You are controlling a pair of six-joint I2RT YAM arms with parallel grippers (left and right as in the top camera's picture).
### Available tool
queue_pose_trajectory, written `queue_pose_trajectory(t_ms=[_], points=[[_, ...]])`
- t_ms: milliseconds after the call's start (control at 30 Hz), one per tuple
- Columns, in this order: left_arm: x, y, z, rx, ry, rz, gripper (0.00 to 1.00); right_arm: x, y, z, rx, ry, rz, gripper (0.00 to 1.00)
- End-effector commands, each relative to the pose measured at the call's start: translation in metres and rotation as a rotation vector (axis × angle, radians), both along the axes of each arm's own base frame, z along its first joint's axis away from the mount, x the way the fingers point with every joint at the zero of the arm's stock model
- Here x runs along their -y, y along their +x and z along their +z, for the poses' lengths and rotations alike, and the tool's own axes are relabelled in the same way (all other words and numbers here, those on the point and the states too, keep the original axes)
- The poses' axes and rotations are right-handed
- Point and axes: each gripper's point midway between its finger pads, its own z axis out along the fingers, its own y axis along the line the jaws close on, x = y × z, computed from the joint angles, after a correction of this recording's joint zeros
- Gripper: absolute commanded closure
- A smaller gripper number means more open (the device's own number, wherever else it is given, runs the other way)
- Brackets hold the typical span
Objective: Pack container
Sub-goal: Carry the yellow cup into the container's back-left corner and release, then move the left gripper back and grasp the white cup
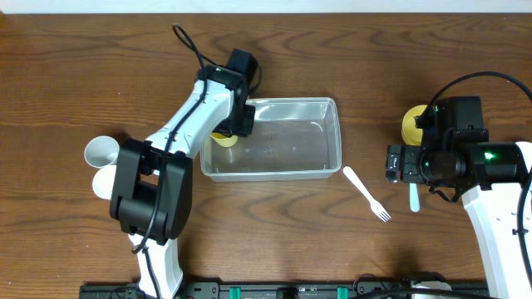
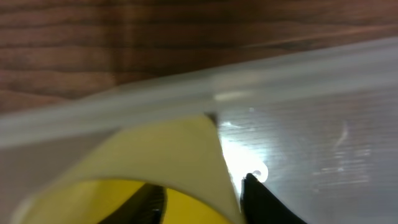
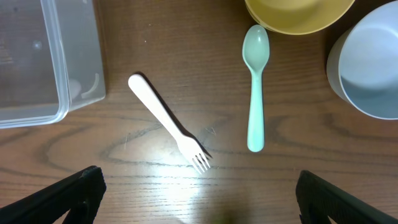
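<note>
Container (image 1: 287,149) directly beneath left gripper (image 1: 233,129), long axis stretching away toward right gripper (image 3: 199,177) | left gripper nearer, fingers astride yellow cup (image 1: 224,139) wall at container's near end, clamped or loose: cannot tell | right gripper spread wide, empty, container well apart from it

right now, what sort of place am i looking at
Probably a robot test bench, not a home kitchen: a wooden table, a clear container, a fork and a spoon laid nearby, plus a left arm and a right arm.
</note>
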Motion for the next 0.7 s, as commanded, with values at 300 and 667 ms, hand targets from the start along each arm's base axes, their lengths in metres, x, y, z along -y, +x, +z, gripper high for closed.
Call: queue_pose_trajectory(t_ms=[300,667], points=[[0.006,0.000,0.029,0.065,-0.019,-0.019,0.17,0.003,0.002,0.004,0.009,-0.004,-0.014,0.01],[-0.051,-0.024,0.170,0.365,-0.061,0.169,0.02,0.003,0.002,0.004,0.009,-0.005,-0.014,0.01]])
